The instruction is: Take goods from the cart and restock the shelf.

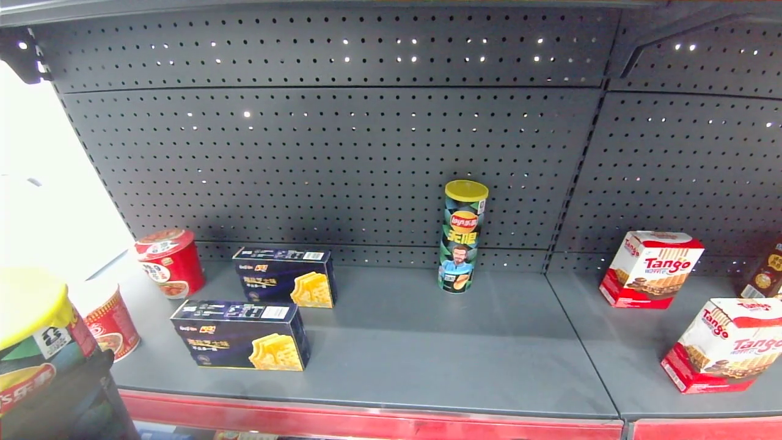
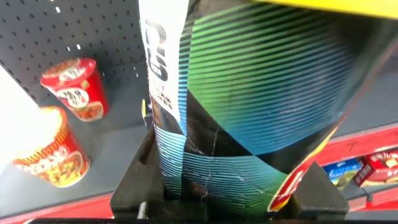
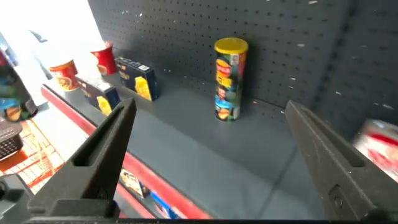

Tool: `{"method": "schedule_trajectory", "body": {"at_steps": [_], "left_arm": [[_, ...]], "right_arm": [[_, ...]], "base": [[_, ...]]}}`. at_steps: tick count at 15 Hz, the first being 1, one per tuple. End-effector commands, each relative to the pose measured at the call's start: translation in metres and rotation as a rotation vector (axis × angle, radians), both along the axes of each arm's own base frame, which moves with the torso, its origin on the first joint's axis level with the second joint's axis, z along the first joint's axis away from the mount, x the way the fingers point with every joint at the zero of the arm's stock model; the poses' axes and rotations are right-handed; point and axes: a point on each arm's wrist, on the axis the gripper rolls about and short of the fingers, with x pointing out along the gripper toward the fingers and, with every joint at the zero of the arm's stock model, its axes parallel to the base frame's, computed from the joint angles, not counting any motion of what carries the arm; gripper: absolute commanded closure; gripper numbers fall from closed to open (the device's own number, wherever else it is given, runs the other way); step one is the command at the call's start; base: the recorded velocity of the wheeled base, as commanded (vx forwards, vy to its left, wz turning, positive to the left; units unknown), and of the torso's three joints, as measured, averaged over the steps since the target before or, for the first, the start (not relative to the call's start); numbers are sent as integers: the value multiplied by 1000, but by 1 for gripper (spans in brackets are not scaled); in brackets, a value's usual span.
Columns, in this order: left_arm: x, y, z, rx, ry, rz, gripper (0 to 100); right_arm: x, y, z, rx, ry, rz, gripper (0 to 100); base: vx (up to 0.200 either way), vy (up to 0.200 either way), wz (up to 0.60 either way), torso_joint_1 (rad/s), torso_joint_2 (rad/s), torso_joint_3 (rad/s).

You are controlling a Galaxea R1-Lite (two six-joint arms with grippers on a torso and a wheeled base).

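Left gripper (image 2: 230,186) is clamped on a chip can (image 1: 30,324), held roughly upright at the shelf's (image 1: 427,348) left front edge, beside the cups (image 1: 171,260). Bare shelf lies ahead and to its right, between the boxes (image 1: 244,336) and a standing can (image 1: 462,244). Right gripper (image 3: 217,158) hangs spread and empty. The held can's base is cut off.

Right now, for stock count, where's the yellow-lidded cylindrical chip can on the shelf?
Head view: the chip can stands upright right of centre, between dark blue boxes and red-white wafer boxes.
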Motion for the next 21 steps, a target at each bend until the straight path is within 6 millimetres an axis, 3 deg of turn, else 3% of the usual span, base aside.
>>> {"method": "schedule_trajectory", "body": {"at_steps": [1, 2, 4, 6, 7, 11, 18, 21], "left_arm": [[3, -1, -4, 6, 25, -3, 100], [4, -2, -6, 7, 39, -4, 100], [6, -3, -5, -1, 45, -26, 100], [6, -3, -5, -4, 47, -26, 100], [9, -4, -6, -3, 63, -33, 100], [27, -11, 7, 4, 74, -44, 100], [59, -28, 37, 2, 66, -110, 100], [59, -29, 34, 6, 76, -107, 100]], "right_arm": [[62, 25, -3, -37, 99, 28, 0], [69, 27, -5, -38, 101, 31, 0], [105, 40, -16, -42, 96, 29, 0], [122, 45, -21, -57, 67, 25, 0], [141, 51, -30, -72, 96, 15, 0], [178, 64, -51, -74, 49, 10, 0], [187, 72, -61, -66, 27, 26, 0], [201, 78, -71, -61, 11, 32, 0]], "base": [[0, 0, 0, 0, 0, 0], [0, 0, 0, 0, 0, 0], [0, 0, 0, 0, 0, 0], [0, 0, 0, 0, 0, 0], [0, 0, 0, 0, 0, 0], [0, 0, 0, 0, 0, 0], [0, 0, 0, 0, 0, 0], [0, 0, 0, 0, 0, 0]]}}
